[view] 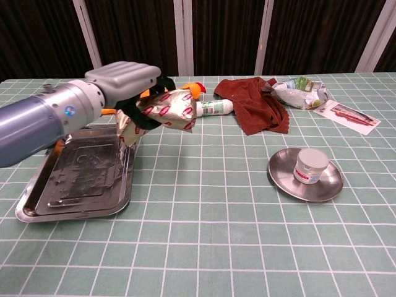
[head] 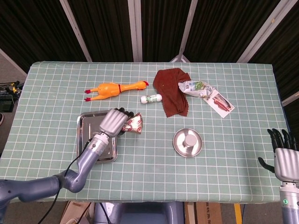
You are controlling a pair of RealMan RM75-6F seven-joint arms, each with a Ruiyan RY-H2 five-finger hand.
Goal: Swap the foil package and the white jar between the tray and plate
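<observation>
Foil package [view: 168,110] aloft, green checked tablecloth [head: 140,154], dark curtains [head: 103,28]

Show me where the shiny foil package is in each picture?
Head view: the foil package is left of centre, held by the left hand just past the tray's right edge.
Chest view: the foil package is upper left, lifted above the table.
Shared landmark: the tray, just left of it in both.

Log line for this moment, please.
left hand: holds foil package aloft beside tray | right hand: open, idle | white jar: on plate
</observation>
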